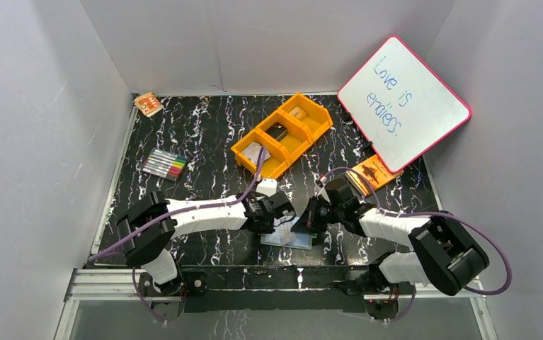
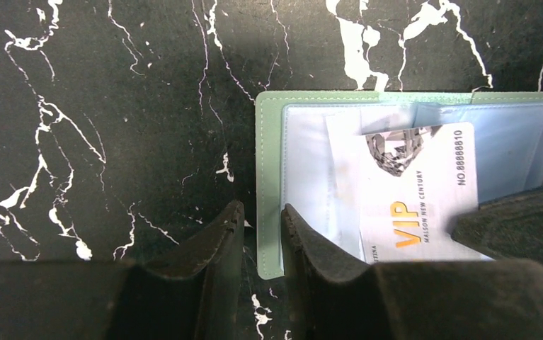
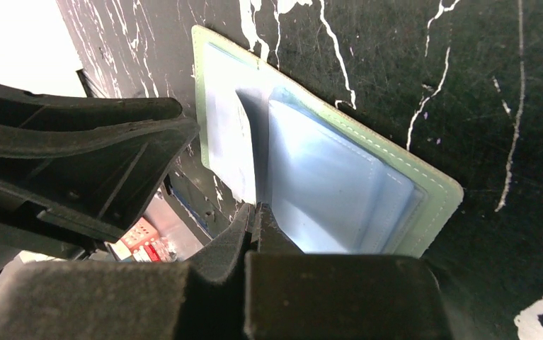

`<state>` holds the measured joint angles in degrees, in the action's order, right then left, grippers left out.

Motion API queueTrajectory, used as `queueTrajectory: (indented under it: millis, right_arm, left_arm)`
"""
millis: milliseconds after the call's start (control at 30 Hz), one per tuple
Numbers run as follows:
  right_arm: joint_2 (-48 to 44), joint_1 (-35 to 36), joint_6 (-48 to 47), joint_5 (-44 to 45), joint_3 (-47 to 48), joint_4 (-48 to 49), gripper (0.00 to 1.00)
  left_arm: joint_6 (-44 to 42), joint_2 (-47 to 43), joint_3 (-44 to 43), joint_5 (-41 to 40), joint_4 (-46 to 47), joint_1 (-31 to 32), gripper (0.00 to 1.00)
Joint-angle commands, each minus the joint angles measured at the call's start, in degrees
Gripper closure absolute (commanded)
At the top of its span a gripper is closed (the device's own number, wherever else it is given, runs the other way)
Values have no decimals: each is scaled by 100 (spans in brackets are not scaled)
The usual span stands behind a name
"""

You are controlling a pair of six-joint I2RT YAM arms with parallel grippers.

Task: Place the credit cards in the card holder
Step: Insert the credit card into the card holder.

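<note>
The card holder [image 1: 293,239] lies open on the table near the front edge, pale green with blue clear pockets [image 3: 325,184]. A white VIP credit card [image 2: 417,191] sits partly inside a pocket. My left gripper [image 2: 261,212] is narrowly open and straddles the holder's green left border [image 2: 268,142]; one finger is on the table, the other on the holder. My right gripper [image 3: 258,211] is shut, its tips at the edge of the raised VIP card. I cannot tell whether the card is pinched. More credit cards lie in the orange tray [image 1: 318,120]: silver-grey [image 1: 254,151], black [image 1: 277,132] and tan [image 1: 297,112].
A whiteboard [image 1: 403,103] leans at the back right, with an orange packet [image 1: 374,172] at its foot. Coloured markers [image 1: 163,164] lie at the left. Another orange packet [image 1: 148,104] is in the back left corner. Grey walls close in three sides.
</note>
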<state>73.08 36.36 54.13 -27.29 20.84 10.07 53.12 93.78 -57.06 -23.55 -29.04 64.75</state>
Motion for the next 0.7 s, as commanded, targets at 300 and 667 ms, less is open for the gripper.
queueTrajectory:
  millis: [300,667]
  right_arm:
    - [239,139,361,315,-54,435,100]
    - [202,226,674,696,-220,578,100]
  left_arm:
    - [178,-668,454,-523,-386,-84,76]
    - [182,-480,774,-202,-44,-94,80]
